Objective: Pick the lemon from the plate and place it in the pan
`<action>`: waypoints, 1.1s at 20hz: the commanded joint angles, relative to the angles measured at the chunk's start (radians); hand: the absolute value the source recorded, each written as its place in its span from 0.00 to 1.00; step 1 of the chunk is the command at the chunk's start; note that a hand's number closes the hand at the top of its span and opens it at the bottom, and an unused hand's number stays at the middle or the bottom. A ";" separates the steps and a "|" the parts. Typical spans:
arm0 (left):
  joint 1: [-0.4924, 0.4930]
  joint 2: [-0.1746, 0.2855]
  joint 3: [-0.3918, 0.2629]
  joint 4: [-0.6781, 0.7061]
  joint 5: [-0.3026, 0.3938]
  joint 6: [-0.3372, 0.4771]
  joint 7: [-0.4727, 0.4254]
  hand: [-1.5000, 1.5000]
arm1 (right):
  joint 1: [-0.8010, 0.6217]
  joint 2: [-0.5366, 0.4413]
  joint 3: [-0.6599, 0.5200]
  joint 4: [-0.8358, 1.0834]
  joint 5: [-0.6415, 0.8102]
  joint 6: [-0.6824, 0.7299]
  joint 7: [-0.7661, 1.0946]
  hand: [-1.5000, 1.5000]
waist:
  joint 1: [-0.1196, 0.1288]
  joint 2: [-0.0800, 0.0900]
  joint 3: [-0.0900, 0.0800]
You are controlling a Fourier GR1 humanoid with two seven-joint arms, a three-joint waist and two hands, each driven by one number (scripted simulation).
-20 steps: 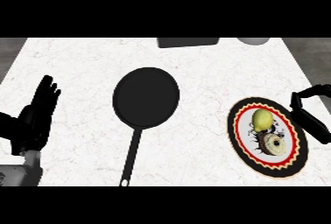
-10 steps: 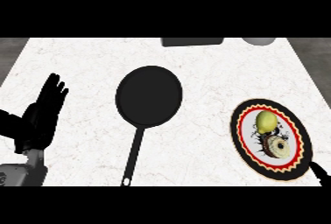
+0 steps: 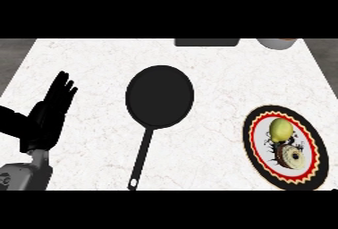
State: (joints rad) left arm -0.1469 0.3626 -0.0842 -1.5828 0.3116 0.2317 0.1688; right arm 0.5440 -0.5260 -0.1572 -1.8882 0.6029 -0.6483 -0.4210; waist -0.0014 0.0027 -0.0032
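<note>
The lemon (image 3: 281, 129) lies on the far half of the patterned plate (image 3: 249, 134), at the right side of the counter (image 3: 92, 62). A round brown thing with a dark middle (image 3: 292, 156) sits just beside it on the near side, seemingly touching it. The pan (image 3: 160, 96) lies well apart to the left, about mid-counter, its bowl bare and its long handle running toward the near edge. The left hand (image 3: 49, 116) rests at the left edge with its fingers straight, up and released, holding nothing. The right hand does not show at all, so I cannot tell how its fingers stand. From where I stand the picking has not begun. Since the plate is on the right, I'd expect the right hand to do the job. It would do well to come down on the lemon from the far or right side, away from the brown thing, so the fingers close on the lemon alone. A round fruit may roll if nudged, so the thumb and fingers ought to meet it together. After that it should be lifted clear of the plate's rim before being carried left to the pan's bowl.
</note>
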 commanded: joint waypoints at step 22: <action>-0.029 -0.057 0.004 -0.013 -0.068 0.011 0.059 0.50 | -0.314 0.155 0.428 -0.034 0.986 0.781 0.926 0.00 | 0.003 -0.003 0.003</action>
State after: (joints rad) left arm -0.1710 0.3257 -0.0677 -1.5773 0.2733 0.2148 0.2012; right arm 0.2596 -0.4234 0.1906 -1.9332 1.4417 0.1006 0.4105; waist 0.0060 0.0011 -0.0007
